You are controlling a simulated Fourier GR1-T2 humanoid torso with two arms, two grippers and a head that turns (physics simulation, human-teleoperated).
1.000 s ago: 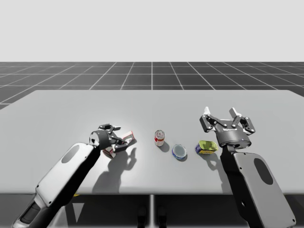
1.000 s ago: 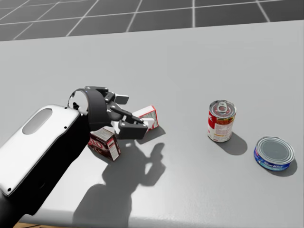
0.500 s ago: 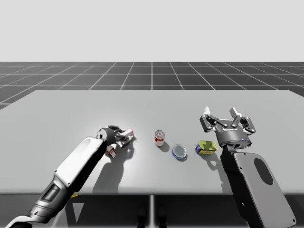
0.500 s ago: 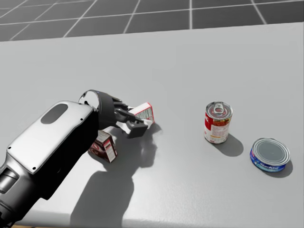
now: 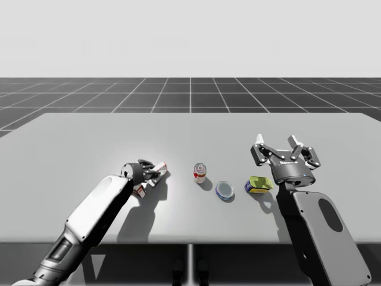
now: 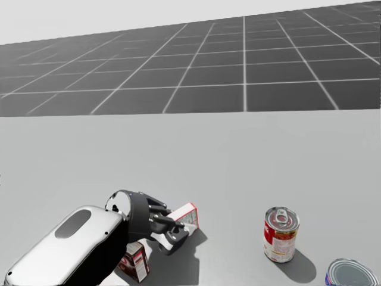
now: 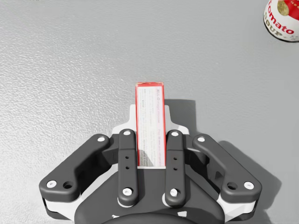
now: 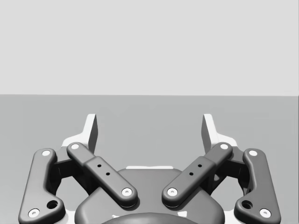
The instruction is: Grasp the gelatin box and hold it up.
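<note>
The gelatin box (image 7: 150, 122), a thin red and white carton, sits edge-up between the fingers of my left gripper (image 7: 150, 136), and both fingers press its flat sides. In the high view my left gripper (image 5: 152, 173) holds the box (image 5: 161, 168) low at the table, left of centre. The head view has the same box (image 6: 185, 216) sticking out ahead of the gripper (image 6: 174, 230). My right gripper (image 5: 284, 150) hovers open at the right side of the table, and its spread fingers (image 8: 91, 128) hold nothing.
A small dark red box (image 5: 138, 190) lies just beside my left wrist. To the right of the gelatin box stand a red soup can (image 5: 200, 173), a flat blue tin (image 5: 225, 190) and a yellow-green can (image 5: 259, 185). The grey table (image 5: 89, 137) stretches back behind them.
My left gripper has come down from above the gelatin box and shut on it. My head has turned upward, so the head picture has shifted. The right arm has stayed still.
</note>
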